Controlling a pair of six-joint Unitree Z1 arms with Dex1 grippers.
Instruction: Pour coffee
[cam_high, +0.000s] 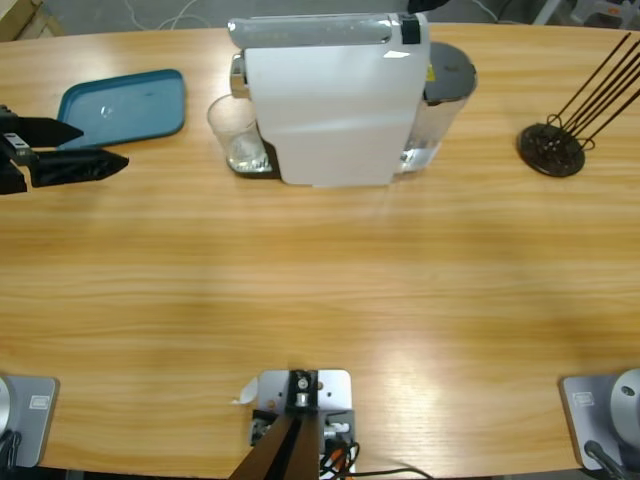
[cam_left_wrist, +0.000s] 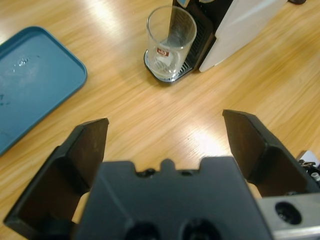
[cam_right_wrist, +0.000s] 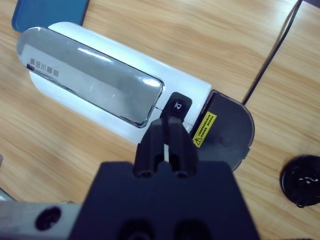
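The long wooden table (cam_high: 320, 290) fills the high view, its pale grain running side to side. At its far middle stands the white coffee machine (cam_high: 335, 100), boxy, with a shiny silver lid on top and a grey water tank at its right side bearing a yellow warning label. Left of the machine, near the table's far left edge, lies a teal tray (cam_high: 122, 105) with rounded corners. At the far right sits a dark round stand (cam_high: 551, 148) from which thin dark rods lean up and outward. The left end effector (cam_left_wrist: 165, 132) comes in from the left edge of the high view, just in front of the tray, its two black jaws spread wide with nothing between them; it points toward the glass but stays well apart from it. The right end effector (cam_right_wrist: 169, 125) hangs above the machine's top, its jaws pressed together, their tips just beside a small black button (cam_right_wrist: 179, 105) at the end of the silver lid. A small clear glass (cam_left_wrist: 170, 40) stands upright on the machine's drip tray, touching its front left side. There is no coffee in that glass.
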